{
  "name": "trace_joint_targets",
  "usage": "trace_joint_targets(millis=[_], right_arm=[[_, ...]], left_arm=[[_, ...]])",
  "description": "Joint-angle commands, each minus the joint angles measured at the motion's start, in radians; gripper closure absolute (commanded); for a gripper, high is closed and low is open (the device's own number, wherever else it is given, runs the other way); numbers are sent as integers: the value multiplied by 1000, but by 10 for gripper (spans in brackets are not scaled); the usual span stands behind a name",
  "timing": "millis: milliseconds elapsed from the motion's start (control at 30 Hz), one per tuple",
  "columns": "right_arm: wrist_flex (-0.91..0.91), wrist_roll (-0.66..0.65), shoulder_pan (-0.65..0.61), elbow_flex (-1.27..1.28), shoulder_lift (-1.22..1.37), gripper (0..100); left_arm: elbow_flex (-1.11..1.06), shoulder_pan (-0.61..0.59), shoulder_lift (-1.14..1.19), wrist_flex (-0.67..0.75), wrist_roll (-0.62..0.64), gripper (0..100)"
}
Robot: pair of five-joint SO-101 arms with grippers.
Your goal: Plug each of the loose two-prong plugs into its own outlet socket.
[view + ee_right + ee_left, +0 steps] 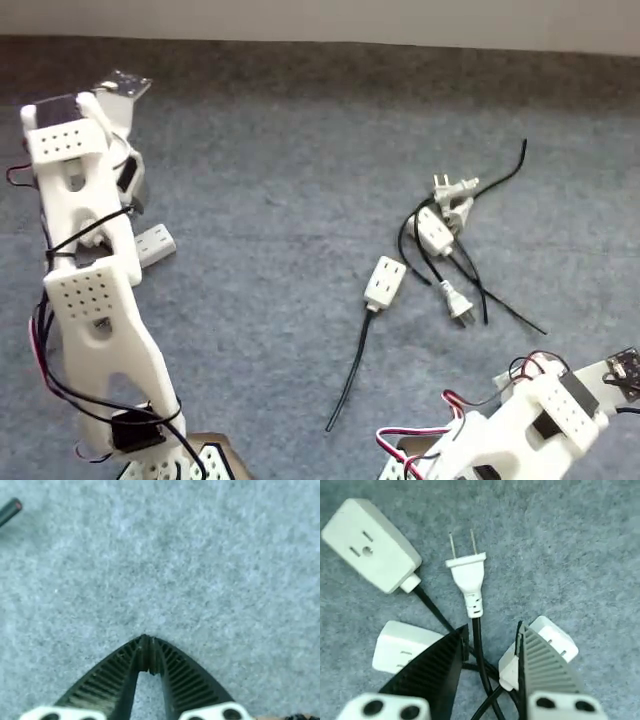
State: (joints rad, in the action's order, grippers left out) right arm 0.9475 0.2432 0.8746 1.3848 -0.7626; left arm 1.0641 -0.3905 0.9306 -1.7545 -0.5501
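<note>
My left gripper (491, 630) is open just above the carpet, and a black cord runs up between its fingers to a white two-prong plug (467, 575) lying flat, prongs pointing away. White outlet sockets lie around it: one (370, 545) face up, one (400, 645) beside the dark finger, one (555, 637) behind the grey finger. My right gripper (148, 647) is shut with nothing in it, over bare carpet. In the high view a socket (385, 281) on a black cord lies mid-table, near a tangle holding another socket (434, 232) and two plugs (458, 302) (455, 187).
In the high view the left arm (90, 290) stands tall at the left, with a socket (155, 245) showing beside it. The right arm (540, 410) sits low at the bottom right. A loose cord end (10, 509) lies on the grey carpet (270, 180).
</note>
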Motion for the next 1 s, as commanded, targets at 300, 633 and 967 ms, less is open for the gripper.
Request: trace_joint_targets(millis=[300, 633, 967], right_arm=[[-30, 2, -38, 12, 4, 992], [-30, 2, -38, 12, 2, 992], [-30, 2, -38, 12, 2, 992]], left_arm=[[364, 45, 251, -12, -5, 832], [530, -4, 357, -12, -5, 832], [598, -48, 328, -17, -5, 832]])
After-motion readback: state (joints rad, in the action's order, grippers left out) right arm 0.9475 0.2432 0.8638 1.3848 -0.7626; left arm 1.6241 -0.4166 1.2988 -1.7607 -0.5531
